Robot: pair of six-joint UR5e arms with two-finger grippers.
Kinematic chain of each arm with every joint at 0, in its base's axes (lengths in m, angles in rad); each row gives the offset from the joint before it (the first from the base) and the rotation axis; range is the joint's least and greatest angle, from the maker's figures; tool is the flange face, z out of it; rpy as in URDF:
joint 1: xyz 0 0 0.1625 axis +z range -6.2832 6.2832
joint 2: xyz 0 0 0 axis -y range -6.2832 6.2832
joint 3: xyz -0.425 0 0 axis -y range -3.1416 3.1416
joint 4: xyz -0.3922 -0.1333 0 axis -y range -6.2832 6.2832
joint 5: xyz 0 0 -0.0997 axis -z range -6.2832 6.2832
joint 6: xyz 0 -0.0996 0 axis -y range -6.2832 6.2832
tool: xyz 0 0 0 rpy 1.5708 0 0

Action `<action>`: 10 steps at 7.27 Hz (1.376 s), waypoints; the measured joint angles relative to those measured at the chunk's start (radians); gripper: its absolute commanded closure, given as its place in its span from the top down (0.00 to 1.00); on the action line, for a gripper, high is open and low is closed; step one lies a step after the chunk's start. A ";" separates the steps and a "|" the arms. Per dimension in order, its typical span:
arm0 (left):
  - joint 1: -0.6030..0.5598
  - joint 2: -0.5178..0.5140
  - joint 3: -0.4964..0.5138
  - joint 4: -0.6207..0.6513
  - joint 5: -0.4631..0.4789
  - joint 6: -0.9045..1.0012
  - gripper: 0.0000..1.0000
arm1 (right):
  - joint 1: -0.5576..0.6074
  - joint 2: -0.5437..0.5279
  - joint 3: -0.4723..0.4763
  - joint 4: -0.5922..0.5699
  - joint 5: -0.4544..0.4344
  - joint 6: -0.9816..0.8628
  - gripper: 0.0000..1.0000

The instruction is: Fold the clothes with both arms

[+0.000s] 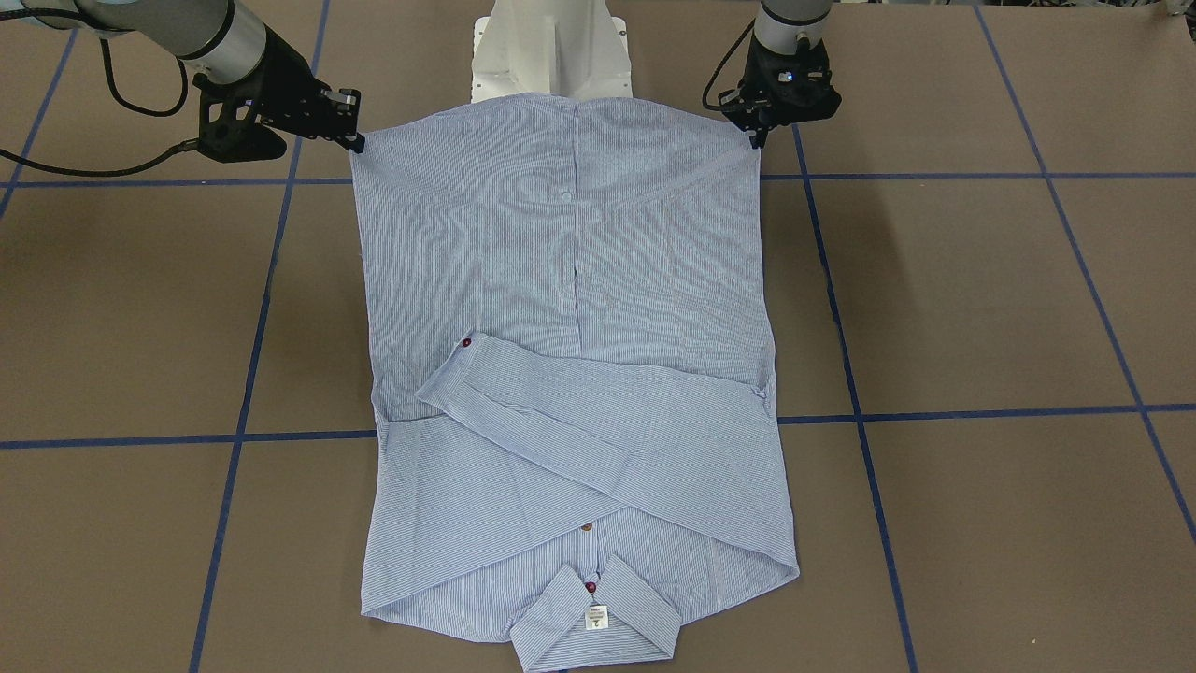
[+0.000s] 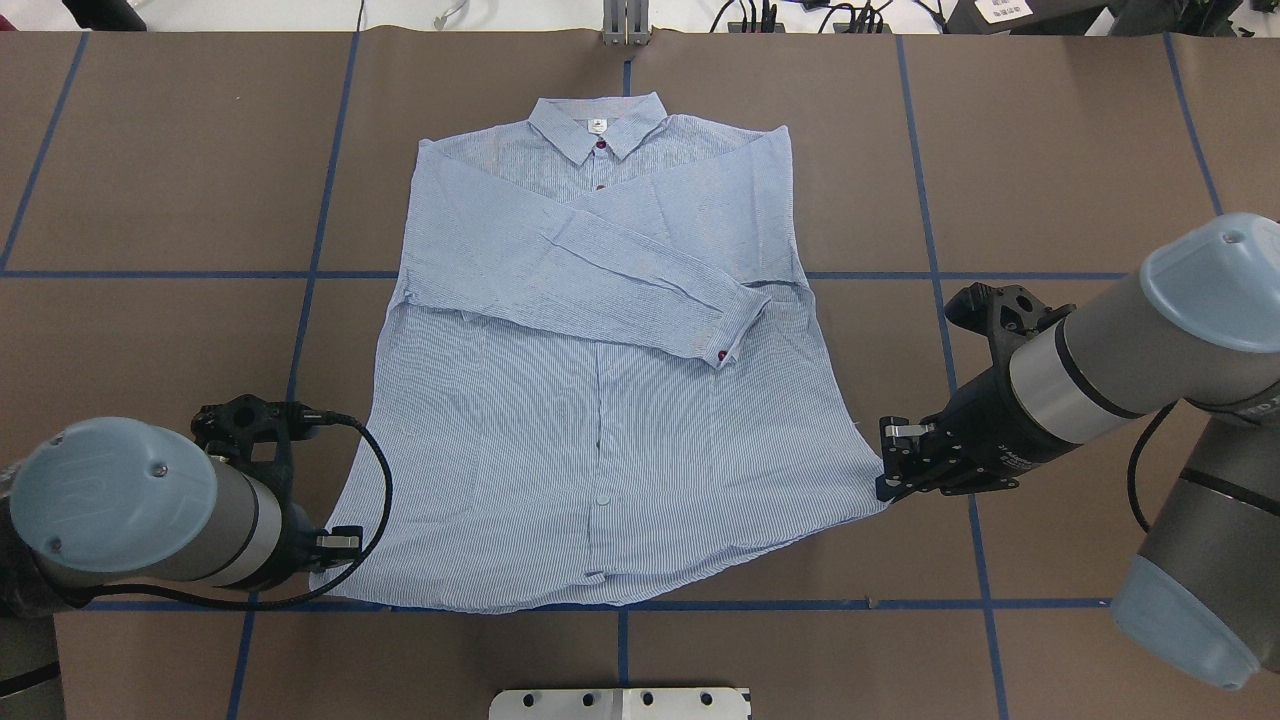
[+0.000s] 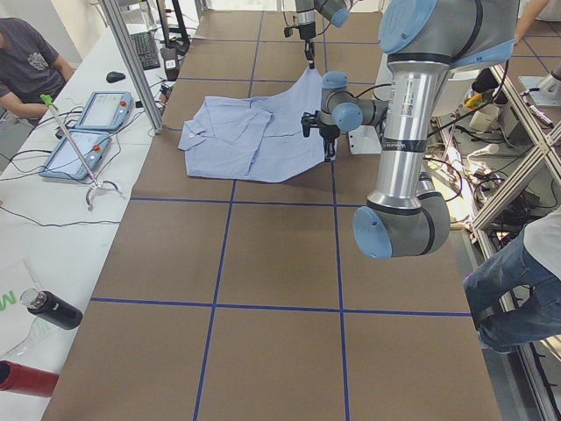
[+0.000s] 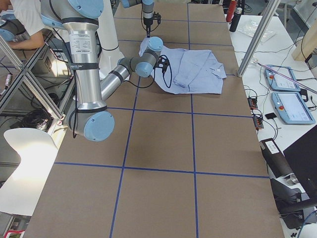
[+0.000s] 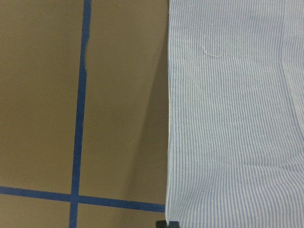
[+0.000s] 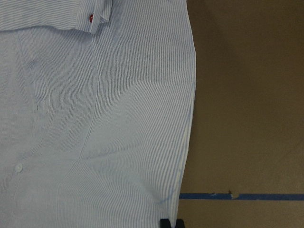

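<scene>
On the table: the shirt (image 1: 561, 280) lies face up on the brown table (image 1: 981, 308), collar end away from the robot and hem end lifted towards the white pedestal (image 1: 549, 47).
Collar: the collar (image 1: 598, 622) lies spread open, with a white label (image 1: 596, 617) inside it and a dark red button (image 1: 590, 587) just above the label in the front-facing view.
Sleeves: both are folded in across the chest. The upper sleeve (image 2: 590, 270) runs slantwise over the front, and its cuff (image 1: 458, 360) carries a red button.
Hem: it is stretched between the two grippers, one at each corner.
Left gripper: the left gripper (image 1: 755, 140) is at the hem corner on the robot's left. Its wrist view shows the dark fingertips (image 5: 167, 223) pinched together on the cloth edge.
Right gripper: the right gripper (image 1: 358, 142) is at the opposite hem corner, its fingertips (image 6: 171, 222) likewise clamped on the striped fabric.
Arms: the left arm (image 2: 130, 515) and right arm (image 2: 1130, 360) reach in low from either side, with black cables looping at the wrists.
Grid: blue tape lines (image 1: 981, 411) cross the table, and one passes under the shirt.
Side bench containers: a dark bottle (image 3: 53, 311) and a red one (image 3: 17, 377) lie on the white bench in the left-end view. I cannot tell what either holds.
Bench gear: two blue-edged handheld panels (image 3: 103, 110) rest there, near a seated person (image 3: 31, 61).
</scene>
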 measured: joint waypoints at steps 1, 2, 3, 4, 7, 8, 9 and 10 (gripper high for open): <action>0.000 0.000 0.001 0.000 0.000 0.000 0.00 | 0.002 0.000 -0.001 0.000 0.001 0.000 0.00; 0.000 0.000 0.001 -0.001 -0.004 0.000 0.00 | 0.004 0.000 -0.003 0.000 0.001 0.000 0.00; 0.000 -0.001 0.000 -0.002 -0.012 0.000 0.00 | 0.006 0.000 -0.004 0.000 0.002 0.000 0.00; 0.000 -0.003 0.000 -0.003 -0.017 0.000 0.00 | 0.008 0.001 -0.005 0.000 0.003 0.000 0.00; -0.006 -0.012 -0.004 -0.005 -0.044 -0.001 0.00 | 0.017 0.005 -0.004 0.001 0.010 0.000 0.00; -0.011 -0.018 -0.006 -0.007 -0.056 -0.001 0.00 | 0.022 0.007 -0.002 0.002 0.012 0.000 0.00; -0.015 -0.023 -0.008 -0.007 -0.061 -0.002 0.00 | 0.029 0.010 0.000 0.002 0.013 0.001 0.00; -0.019 -0.030 -0.011 -0.008 -0.069 -0.002 0.00 | 0.033 0.012 0.002 0.003 0.013 0.001 0.00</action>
